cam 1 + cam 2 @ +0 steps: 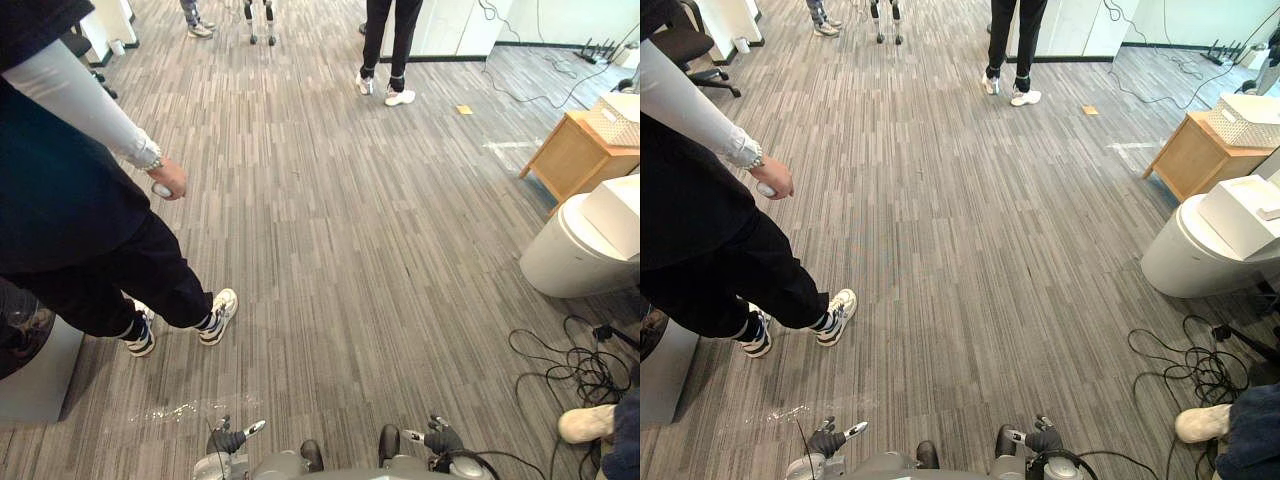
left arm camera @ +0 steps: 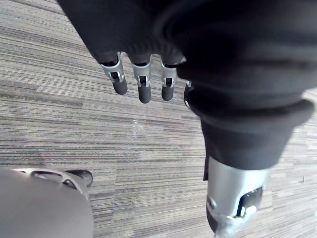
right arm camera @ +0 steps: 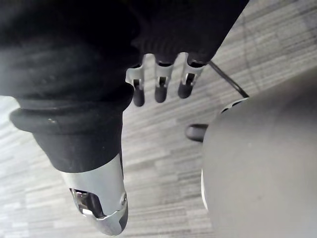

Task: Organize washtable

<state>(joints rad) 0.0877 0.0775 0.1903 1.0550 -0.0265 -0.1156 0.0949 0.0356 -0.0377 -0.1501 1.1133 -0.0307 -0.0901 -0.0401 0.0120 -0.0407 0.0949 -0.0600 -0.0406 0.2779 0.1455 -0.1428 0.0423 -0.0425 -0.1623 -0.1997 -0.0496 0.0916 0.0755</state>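
Grey striped carpet floor point(image 1: 350, 250), wide and open through the middle. At the right edge stands a wooden table point(image 1: 570, 155), cut off by the frame, carrying a white basket point(image 1: 615, 120); whether this is the washtable cannot be told. Just beside it is a white toilet point(image 1: 575, 245), with loose cables point(image 1: 570, 365) nearer the robot. A person point(image 1: 70, 200) bounds the left side, and a second person point(image 1: 385, 50) stands far back. The left hand point(image 2: 144, 87) and the right hand point(image 3: 159, 87) hang low over the floor, fingers straight and apart, holding nothing.
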